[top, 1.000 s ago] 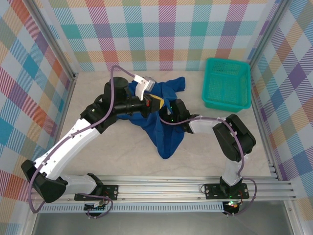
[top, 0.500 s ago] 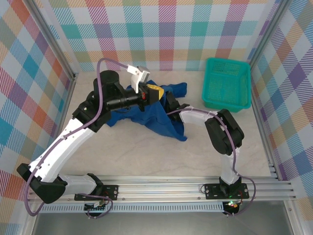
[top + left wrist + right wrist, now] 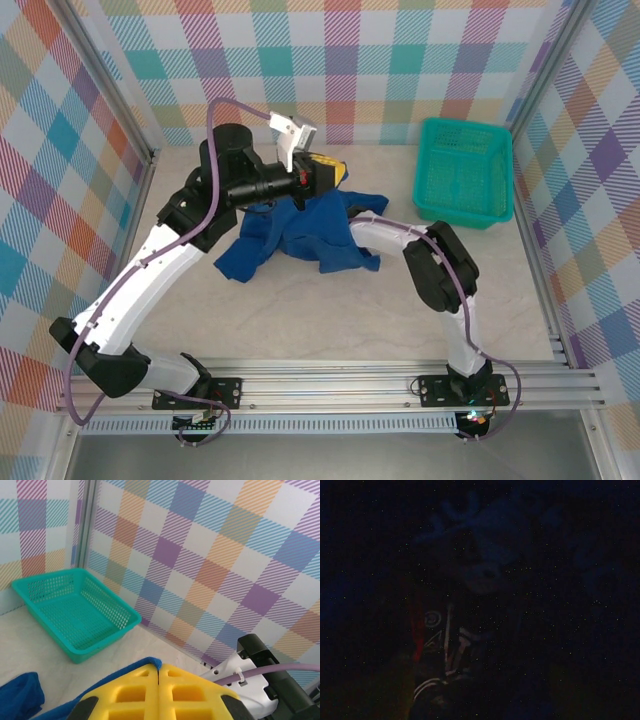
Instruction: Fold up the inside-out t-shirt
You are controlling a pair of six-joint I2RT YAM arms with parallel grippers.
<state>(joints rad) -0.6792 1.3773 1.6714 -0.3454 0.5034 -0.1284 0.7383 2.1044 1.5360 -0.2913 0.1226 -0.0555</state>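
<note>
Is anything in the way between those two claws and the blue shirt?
Nothing visible. The left gripper is shut on a fold of the t-shirt, and the right arm ends buried in the cloth. The teal basket stands apart.

I count: 1 royal-blue cotton short-sleeved t-shirt (image 3: 300, 240) | 1 teal rectangular plastic mesh basket (image 3: 462, 212) | 2 white-and-black robot arms: left arm (image 3: 150, 275), right arm (image 3: 440, 265)

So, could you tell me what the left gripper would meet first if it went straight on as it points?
Probably the checked wall: the left gripper, jaws shut on the t-shirt, points toward it, above the teal basket.
</note>
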